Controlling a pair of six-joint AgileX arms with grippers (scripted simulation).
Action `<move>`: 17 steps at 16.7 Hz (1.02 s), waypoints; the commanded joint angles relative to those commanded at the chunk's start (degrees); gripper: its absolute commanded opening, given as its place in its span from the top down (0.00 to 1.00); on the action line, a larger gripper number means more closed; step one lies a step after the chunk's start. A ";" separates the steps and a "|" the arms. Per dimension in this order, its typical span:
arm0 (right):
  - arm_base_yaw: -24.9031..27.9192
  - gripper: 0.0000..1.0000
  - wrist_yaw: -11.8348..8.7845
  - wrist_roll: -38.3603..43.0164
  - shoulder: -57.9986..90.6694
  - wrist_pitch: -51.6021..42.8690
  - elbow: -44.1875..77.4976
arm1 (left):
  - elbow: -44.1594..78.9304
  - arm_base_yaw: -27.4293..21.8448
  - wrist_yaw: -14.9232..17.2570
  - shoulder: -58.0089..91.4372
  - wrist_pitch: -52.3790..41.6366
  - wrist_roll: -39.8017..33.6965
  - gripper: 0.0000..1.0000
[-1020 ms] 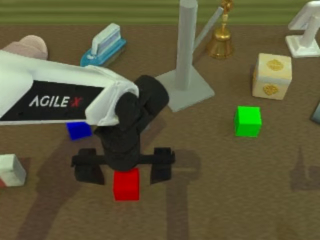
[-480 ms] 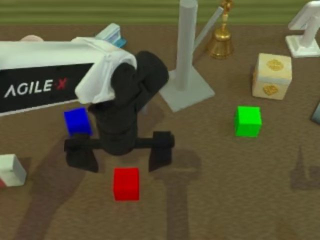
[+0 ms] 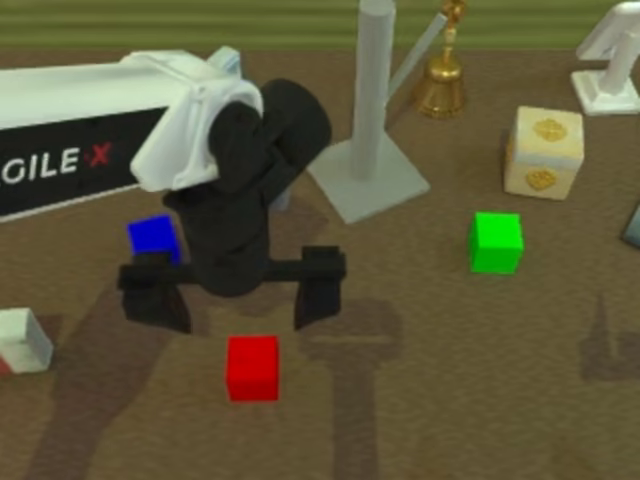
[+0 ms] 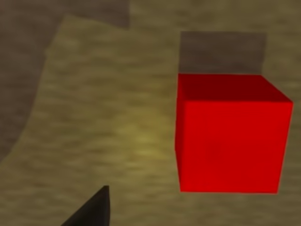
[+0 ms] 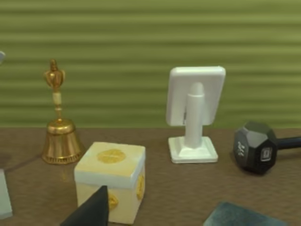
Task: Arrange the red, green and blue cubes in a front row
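left claw [image 3: 235, 290] open, empty | above red cube [image 3: 252, 367] | arm lettering "GILE X"

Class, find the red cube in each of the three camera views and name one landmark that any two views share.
Top view: red cube near the front, left of centre, just ahead of the left gripper.
Left wrist view: red cube large and close.
Right wrist view: not in it.
Shared landmark: cream box, top and right wrist views.
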 joint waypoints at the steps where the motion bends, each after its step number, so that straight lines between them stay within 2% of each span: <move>1: 0.29 0.00 -0.06 0.29 1.17 -0.81 1.17 | -0.91 0.50 -0.07 -0.97 0.66 0.07 0.00; 7: 3.71 0.00 -0.07 4.46 20.97 -12.69 20.14 | -14.16 8.29 -0.57 -17.56 9.99 1.71 0.00; 12: 7.88 0.00 0.20 9.65 52.63 -28.60 45.24 | -32.70 18.24 -0.81 -42.86 22.11 7.24 0.00; 17: 12.45 0.00 0.30 14.97 86.10 -45.60 70.45 | -53.16 27.94 -0.81 -70.30 35.59 17.35 0.00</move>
